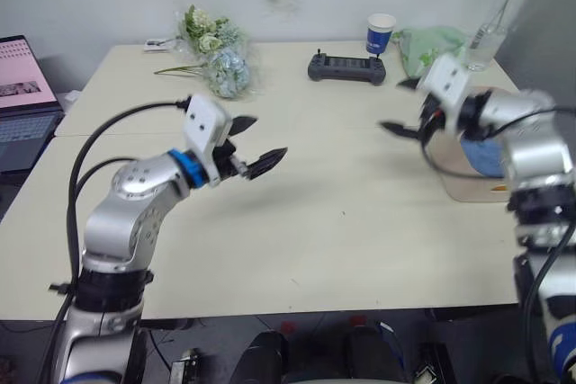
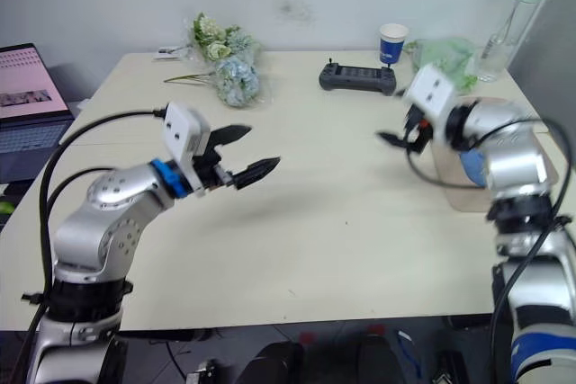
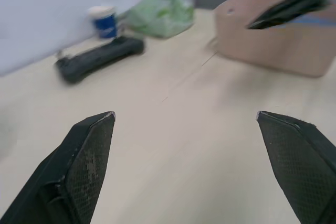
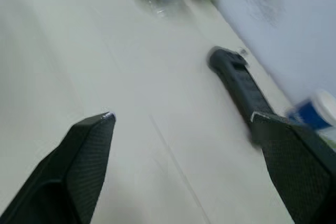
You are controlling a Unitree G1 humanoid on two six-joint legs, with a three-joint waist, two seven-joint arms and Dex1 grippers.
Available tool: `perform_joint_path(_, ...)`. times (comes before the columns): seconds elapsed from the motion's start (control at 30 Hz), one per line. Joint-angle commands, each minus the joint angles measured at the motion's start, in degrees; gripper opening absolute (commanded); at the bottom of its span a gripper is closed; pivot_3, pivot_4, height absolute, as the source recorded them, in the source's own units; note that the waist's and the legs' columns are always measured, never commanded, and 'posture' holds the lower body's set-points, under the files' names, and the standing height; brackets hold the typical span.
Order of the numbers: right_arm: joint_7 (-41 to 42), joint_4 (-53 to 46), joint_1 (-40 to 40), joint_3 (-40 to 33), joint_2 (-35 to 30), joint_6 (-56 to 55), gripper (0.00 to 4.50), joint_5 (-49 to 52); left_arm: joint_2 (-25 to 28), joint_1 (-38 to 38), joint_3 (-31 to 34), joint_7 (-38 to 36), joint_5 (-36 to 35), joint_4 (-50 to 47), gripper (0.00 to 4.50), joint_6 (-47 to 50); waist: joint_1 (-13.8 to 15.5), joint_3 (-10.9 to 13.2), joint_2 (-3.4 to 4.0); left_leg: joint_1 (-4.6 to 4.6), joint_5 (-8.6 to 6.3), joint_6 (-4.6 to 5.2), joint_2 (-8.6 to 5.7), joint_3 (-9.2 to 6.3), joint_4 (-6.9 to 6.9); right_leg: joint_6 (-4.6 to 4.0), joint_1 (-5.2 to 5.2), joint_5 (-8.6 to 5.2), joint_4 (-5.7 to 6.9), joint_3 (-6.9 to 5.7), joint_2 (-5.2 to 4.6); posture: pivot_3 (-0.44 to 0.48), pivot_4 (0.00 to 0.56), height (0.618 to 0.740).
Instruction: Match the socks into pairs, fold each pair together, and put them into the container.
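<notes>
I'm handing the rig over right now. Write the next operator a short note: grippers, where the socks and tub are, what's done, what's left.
Left gripper: open, empty, raised over the bare middle of the table.
Right gripper: open, empty, beside the pink tub.
The tub sits at the table's right edge, partly hidden by the right arm; something light blue lies in it, probably socks.
No socks lie loose on the table.
Done or left: how many pairs are inside cannot be told from here; look into the tub before going on.

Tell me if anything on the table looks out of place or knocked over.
Nothing stands out. The blue-and-white paper cup and clear bottle stand upright, the black handheld controller lies flat, and the pale pink plastic tub sits level. No spills visible.
</notes>
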Motion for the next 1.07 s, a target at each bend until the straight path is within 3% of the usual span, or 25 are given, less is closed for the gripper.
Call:
perform_joint_path(0.03, -7.6, -11.6, 7.5, -3.0, 4.5, 5.4, 4.47, 3.5, 0.0, 7.2, 2.9, 2.4, 0.7, -4.8, 4.50, -1.8, 0.4, 0.0, 0.00, 0.00, 0.00, 0.00, 0.00, -0.02, 0.02, 0.00, 0.01, 0.00, 0.01, -0.01, -0.01, 0.000, 0.150, 0.740)
perform_joint_path(0.2, -14.8, -17.6, 21.0, -1.9, 9.9, 2.9, 4.47, 2.7, -2.9, 19.3, 3.7, 5.7, 2.6, -6.5, 4.50, -6.3, 1.2, -0.1, 0.02, 0.06, 0.00, 0.00, -0.06, -0.03, 0.11, -0.02, 0.10, 0.03, 0.05, 0.02, -0.03, 0.000, 0.150, 0.740)
perform_joint_path(0.43, -19.1, -26.1, 35.5, 0.0, 10.3, -0.6, 4.47, 1.1, -4.8, 29.7, 6.0, 9.8, 6.6, -5.9, 4.50, -11.9, 1.0, -0.1, 0.06, 0.16, 0.00, 0.01, -0.02, 0.02, -0.01, -0.02, 0.12, 0.03, 0.06, 0.09, 0.02, 0.000, 0.150, 0.740)
perform_joint_path(0.67, -21.9, -26.9, 38.3, -0.7, 10.6, -0.6, 4.47, 2.3, -4.5, 34.5, 6.9, 10.3, 8.5, -5.9, 4.50, -14.8, 1.2, -0.1, 0.07, 0.22, -0.01, 0.02, 0.00, 0.00, -0.04, -0.02, 0.18, 0.02, 0.04, 0.08, 0.08, 0.000, 0.150, 0.740)
perform_joint_path(1.07, -22.9, -25.9, 36.4, -0.5, 10.5, 0.3, 4.47, 3.4, -5.2, 34.0, 6.1, 10.0, 7.3, -8.2, 4.50, -13.3, 1.2, -0.1, 0.07, 0.22, -0.01, 0.02, 0.00, 0.00, -0.04, -0.02, 0.21, 0.02, 0.03, 0.07, 0.08, 0.000, 0.150, 0.740)
